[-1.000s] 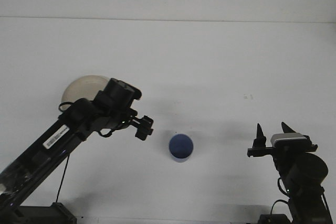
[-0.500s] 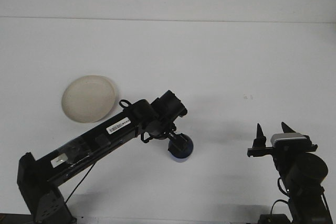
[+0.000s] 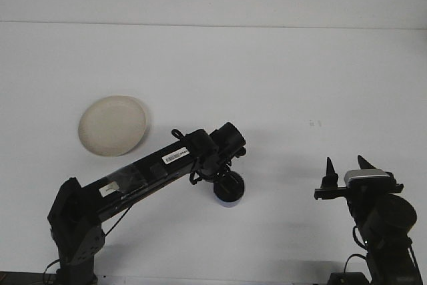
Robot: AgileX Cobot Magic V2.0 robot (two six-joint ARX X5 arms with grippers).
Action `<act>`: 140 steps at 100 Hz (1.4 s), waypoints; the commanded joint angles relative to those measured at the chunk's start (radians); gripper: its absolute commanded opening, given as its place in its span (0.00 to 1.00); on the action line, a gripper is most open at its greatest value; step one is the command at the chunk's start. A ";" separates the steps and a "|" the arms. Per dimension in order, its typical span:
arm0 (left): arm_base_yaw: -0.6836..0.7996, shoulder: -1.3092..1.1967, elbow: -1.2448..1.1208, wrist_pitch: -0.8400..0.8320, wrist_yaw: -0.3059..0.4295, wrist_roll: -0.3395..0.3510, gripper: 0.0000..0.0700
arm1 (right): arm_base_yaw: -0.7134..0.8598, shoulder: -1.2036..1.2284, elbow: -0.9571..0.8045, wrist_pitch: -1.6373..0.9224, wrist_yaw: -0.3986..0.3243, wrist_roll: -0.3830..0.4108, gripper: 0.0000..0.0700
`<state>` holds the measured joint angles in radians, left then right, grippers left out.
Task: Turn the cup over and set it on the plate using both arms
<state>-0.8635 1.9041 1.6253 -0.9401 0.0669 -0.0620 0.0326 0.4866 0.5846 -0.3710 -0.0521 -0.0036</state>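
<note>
Reaching over the blue cup (image 3: 230, 195) near the table's (image 3: 267, 78) front edge, my left hand (image 3: 225, 179) hides its grip; my right hand (image 3: 344, 170) waits spread, plate (image 3: 112, 125) toward the left edge.

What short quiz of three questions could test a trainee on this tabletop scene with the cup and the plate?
1. True or false: the blue cup stands on the cream plate.
2. Which end effector is over the cup? A) left B) right C) neither
3. Fill in: the right end effector has its fingers ____.

Key:
1. False; the cup is on the white table, apart from the plate.
2. A; the left end effector is over the cup and hides its top.
3. Open, pointing toward the back of the table.
</note>
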 commanded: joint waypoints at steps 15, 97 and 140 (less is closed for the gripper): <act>-0.004 0.018 0.026 -0.017 0.002 0.025 0.01 | 0.002 0.003 0.011 0.011 0.000 0.007 0.70; 0.782 -0.138 0.215 -0.180 -0.136 0.069 0.01 | 0.002 0.003 0.011 0.011 0.000 0.007 0.70; 0.909 0.034 0.215 -0.169 -0.135 0.066 0.02 | 0.002 0.003 0.011 0.012 0.000 0.007 0.70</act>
<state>0.0418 1.9049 1.8229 -1.1122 -0.0723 -0.0074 0.0326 0.4866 0.5846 -0.3695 -0.0521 -0.0036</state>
